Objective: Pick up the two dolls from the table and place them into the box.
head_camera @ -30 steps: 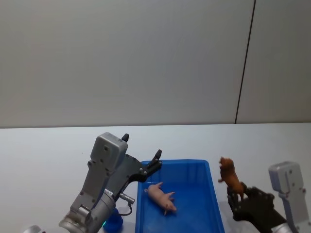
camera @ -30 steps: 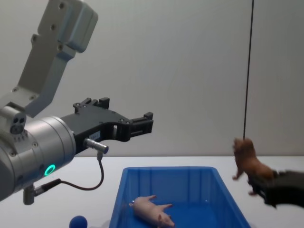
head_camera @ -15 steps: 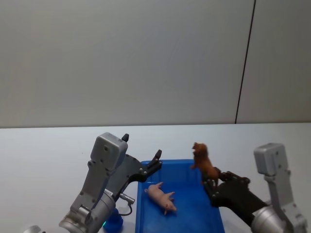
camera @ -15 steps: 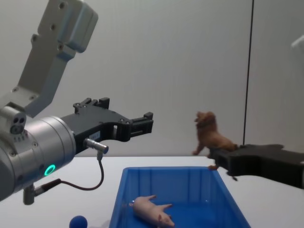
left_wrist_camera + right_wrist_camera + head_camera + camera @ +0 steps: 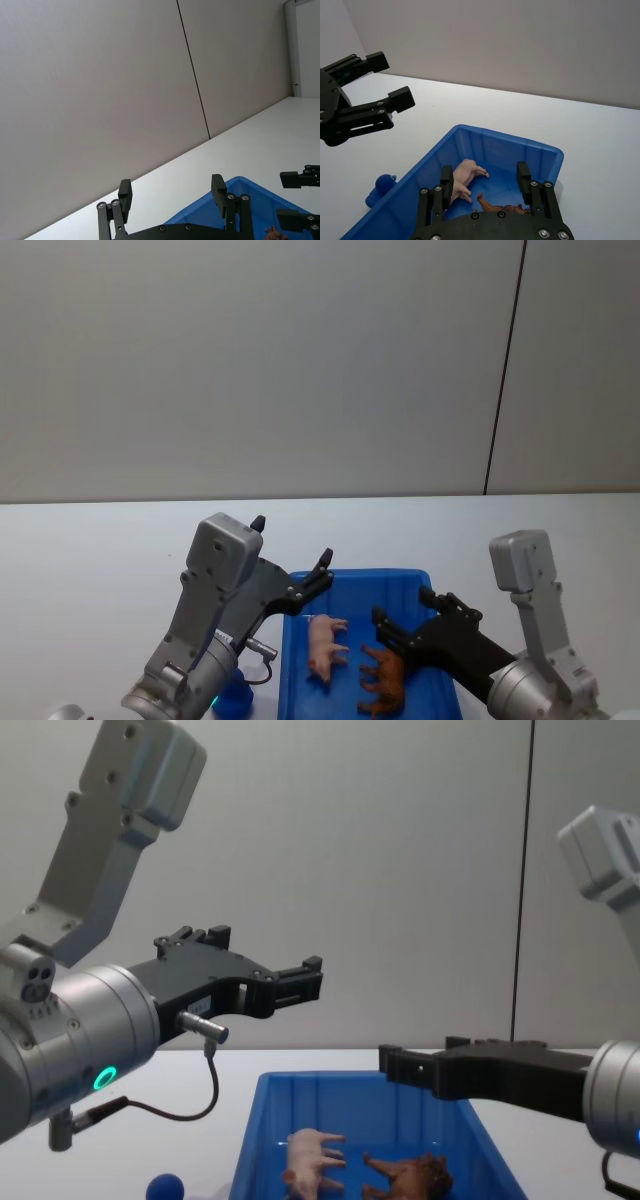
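While right gripper (image 5: 403,608) gapes above box (image 5: 385,583), dolls (image 5: 322,642) (image 5: 385,680) inside, blue ball (image 5: 165,1187) beside.

Left hand (image 5: 292,540) and right hand (image 5: 404,606) both hover, fingers spread, seemingly empty.

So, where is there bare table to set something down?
Bare table behind the bin up to the wall, and past the left arm. Crowded: pig and brown doll inside under the open right jaws; ball beside its left wall.

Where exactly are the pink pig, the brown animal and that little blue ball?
Pink pig (image 5: 321,641): head view, its body.
Brown animal (image 5: 387,679): head view, its body.
Blue ball (image 5: 165,1187): chest view, its middle.
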{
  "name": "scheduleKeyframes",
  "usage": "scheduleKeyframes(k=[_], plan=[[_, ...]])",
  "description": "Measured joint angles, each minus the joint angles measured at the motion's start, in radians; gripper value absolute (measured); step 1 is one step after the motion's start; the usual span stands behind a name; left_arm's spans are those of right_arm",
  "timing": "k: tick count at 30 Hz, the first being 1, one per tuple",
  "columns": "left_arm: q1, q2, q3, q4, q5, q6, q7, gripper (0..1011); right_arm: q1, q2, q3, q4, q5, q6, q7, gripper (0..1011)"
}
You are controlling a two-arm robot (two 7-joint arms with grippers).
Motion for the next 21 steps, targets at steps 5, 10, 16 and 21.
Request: scheduleKeyframes(k=[5, 10, 16, 21], plan=[[0.0, 0.0, 0.0, 0.0, 0.0, 0.0, 0.0, 1001, 0.001, -0.002, 0.0, 0.003, -0.005, 0.0, -0.03, 872], [0.0, 0.0, 0.0, 0.0, 0.0, 0.0, 0.0, 1001, -0.011, 0.005, 0.005, -0.011, -0.018, -0.009, -0.077, 998], [0.0, 0.0, 0.0, 0.0, 0.0, 0.0, 0.0, 1001, -0.035, 0.023, 0.016, -0.04, -0.031, -0.024, -0.133, 1001], [0.0, 0.0, 0.0, 0.0, 0.0, 0.0, 0.0, 1001, -0.054, 0.038, 0.027, -0.064, -0.037, -0.034, -0.168, 1001]])
